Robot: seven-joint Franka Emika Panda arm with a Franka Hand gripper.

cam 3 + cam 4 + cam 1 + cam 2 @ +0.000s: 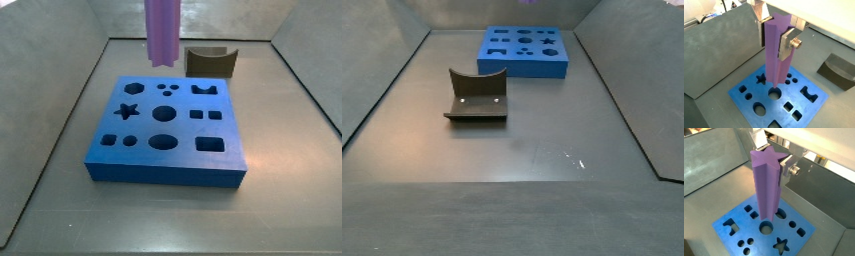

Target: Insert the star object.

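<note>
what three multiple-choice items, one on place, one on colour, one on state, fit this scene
1. Where is the rod?
A. lying on the floor
B. held above the blue block
C. seated in the star hole

2. What colour is the rod?
A. light purple
B. green
C. orange

3. What state is the gripper in?
A. open, holding nothing
B. shut on the brown block
C. shut on the rod

Answers:
1. B, in a side view the rod's lower end hangs clear above the block's top.
2. A, both wrist views show it light purple.
3. C, in a wrist view the silver fingers press against the rod's sides, up near its top.
</note>
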